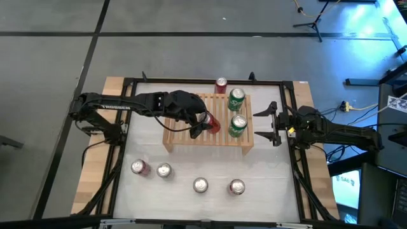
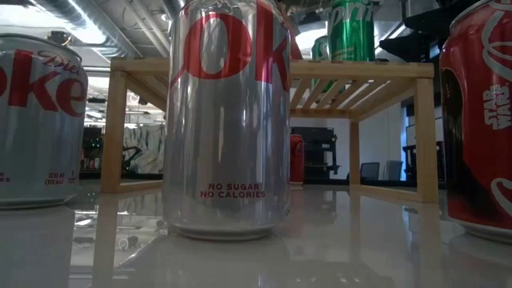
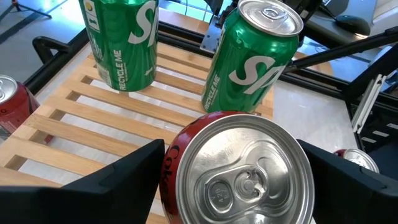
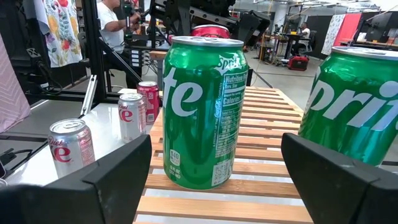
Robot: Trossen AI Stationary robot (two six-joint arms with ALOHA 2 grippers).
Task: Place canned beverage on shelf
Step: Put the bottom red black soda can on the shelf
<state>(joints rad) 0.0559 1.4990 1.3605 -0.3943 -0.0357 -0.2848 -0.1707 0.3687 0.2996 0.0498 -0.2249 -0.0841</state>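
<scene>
You see the left gripper [image 1: 205, 122] over the light wooden slatted shelf [image 1: 181, 138], its jaws closed around a red can [image 1: 212, 122]. Two green cans [image 1: 237, 112] stand on the shelf beside it. The right gripper [image 1: 270, 123] waits, jaws apart, just beside the shelf.
</scene>
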